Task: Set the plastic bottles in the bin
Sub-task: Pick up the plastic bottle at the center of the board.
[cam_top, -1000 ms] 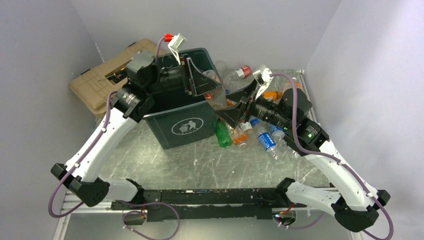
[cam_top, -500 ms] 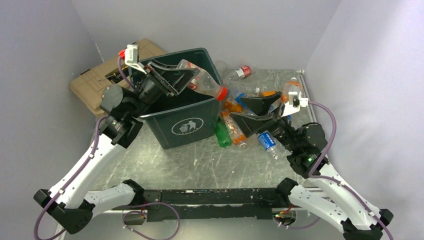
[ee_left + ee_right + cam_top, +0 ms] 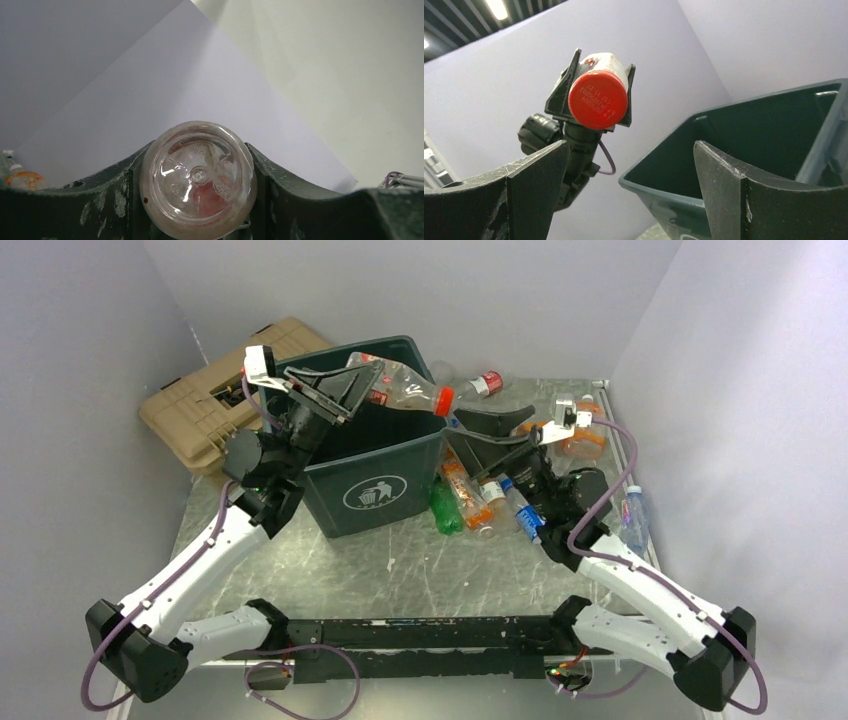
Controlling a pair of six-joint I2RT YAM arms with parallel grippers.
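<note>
My left gripper (image 3: pixel 345 390) is shut on a clear plastic bottle (image 3: pixel 400 392) with a red label and red cap, held level above the dark green bin (image 3: pixel 370 490), cap pointing right. The left wrist view shows the bottle's round base (image 3: pixel 198 180) wedged between the jaws. My right gripper (image 3: pixel 490 445) stands open and empty just right of the bin. In its view the red cap (image 3: pixel 598 99) shows above the bin's rim (image 3: pixel 659 192). Several more bottles lie on the table right of the bin, among them a green one (image 3: pixel 445 508), an orange one (image 3: pixel 465 490) and a blue-labelled one (image 3: pixel 525 515).
A tan ribbed case (image 3: pixel 205 400) sits behind the bin at the left. More bottles lie at the back right: a clear red-labelled one (image 3: pixel 480 385), an orange one (image 3: pixel 580 440), and a clear one (image 3: pixel 632 515) near the right wall.
The left gripper has swung left and up with the bottle over the bin. The right gripper has opened slightly wider, risen a little and turned beside the bin.
</note>
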